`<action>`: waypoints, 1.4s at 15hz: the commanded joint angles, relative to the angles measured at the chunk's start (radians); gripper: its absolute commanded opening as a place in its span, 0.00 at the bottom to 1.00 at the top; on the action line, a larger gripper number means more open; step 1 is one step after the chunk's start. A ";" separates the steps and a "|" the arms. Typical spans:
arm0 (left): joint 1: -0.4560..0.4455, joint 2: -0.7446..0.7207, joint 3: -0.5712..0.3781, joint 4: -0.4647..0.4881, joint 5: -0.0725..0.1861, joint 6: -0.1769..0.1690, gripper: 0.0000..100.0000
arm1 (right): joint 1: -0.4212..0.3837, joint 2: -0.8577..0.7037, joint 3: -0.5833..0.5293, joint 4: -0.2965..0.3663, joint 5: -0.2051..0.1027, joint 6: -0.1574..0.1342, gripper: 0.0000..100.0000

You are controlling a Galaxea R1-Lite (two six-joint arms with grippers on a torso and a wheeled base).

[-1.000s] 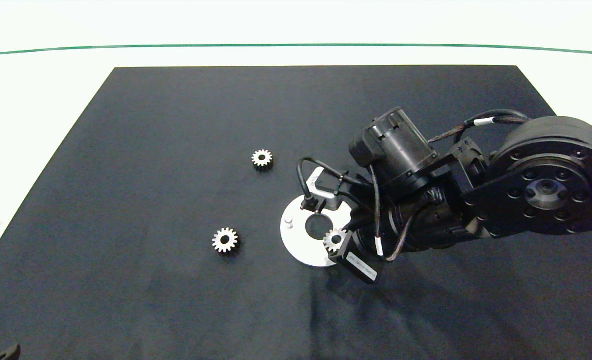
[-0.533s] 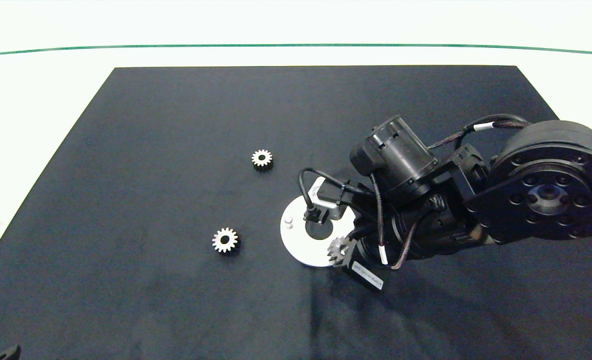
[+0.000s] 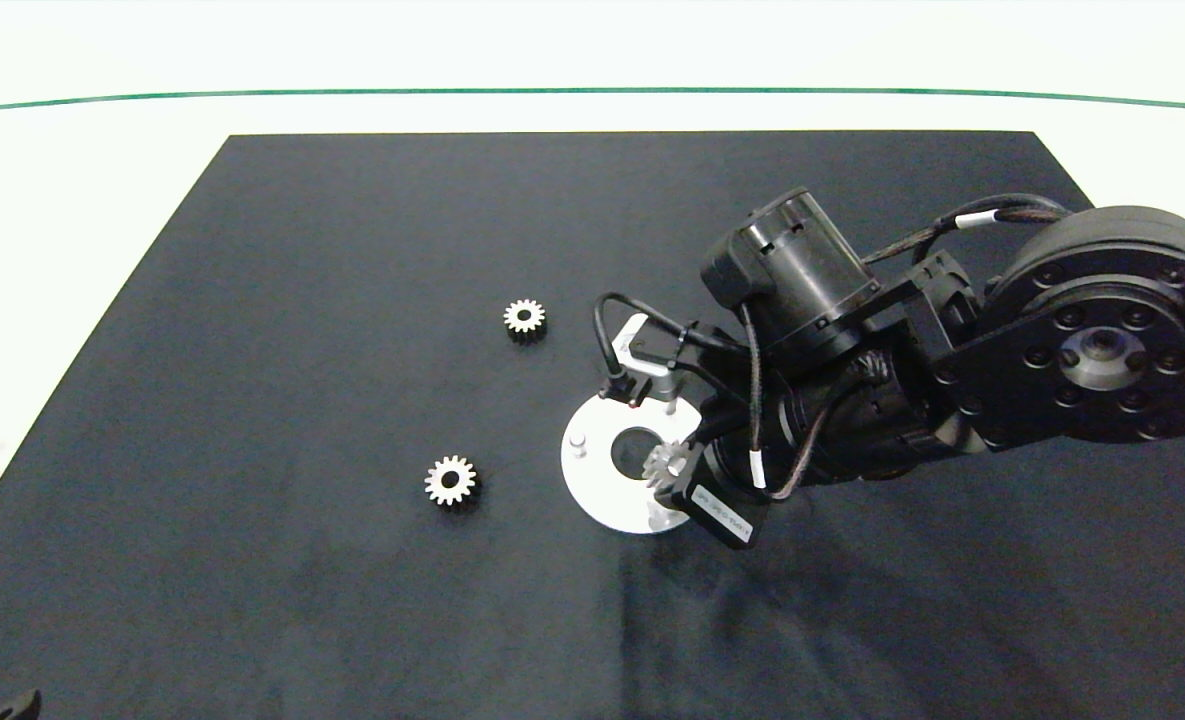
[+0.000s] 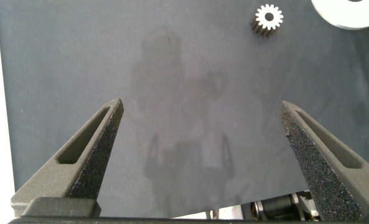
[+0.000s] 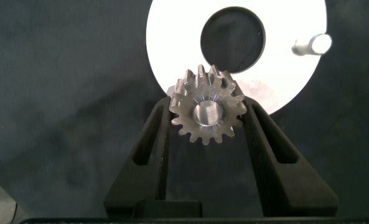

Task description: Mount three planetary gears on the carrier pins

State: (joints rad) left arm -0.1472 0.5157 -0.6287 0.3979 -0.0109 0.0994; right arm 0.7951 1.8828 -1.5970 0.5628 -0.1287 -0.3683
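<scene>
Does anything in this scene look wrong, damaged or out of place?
Nothing stands out. The right gripper holds one small silvery metal gear above the flat white round disc. Two more silvery gears lie flat on the black mat. The left gripper hangs open.

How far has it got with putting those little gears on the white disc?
No gear sits on a peg yet. The right gripper grips one gear above the white disc, whose visible pegs are bare. Two gears lie on the black mat, untouched. The left gripper hangs open over the mat.
</scene>
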 commanded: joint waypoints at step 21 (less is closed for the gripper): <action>0.000 -0.010 0.012 0.001 0.000 -0.001 1.00 | 0.006 0.026 0.017 0.028 -0.017 -0.008 0.22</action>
State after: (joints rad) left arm -0.1472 0.5064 -0.6166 0.3964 -0.0109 0.0977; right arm 0.8015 1.9128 -1.5817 0.5877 -0.1447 -0.3732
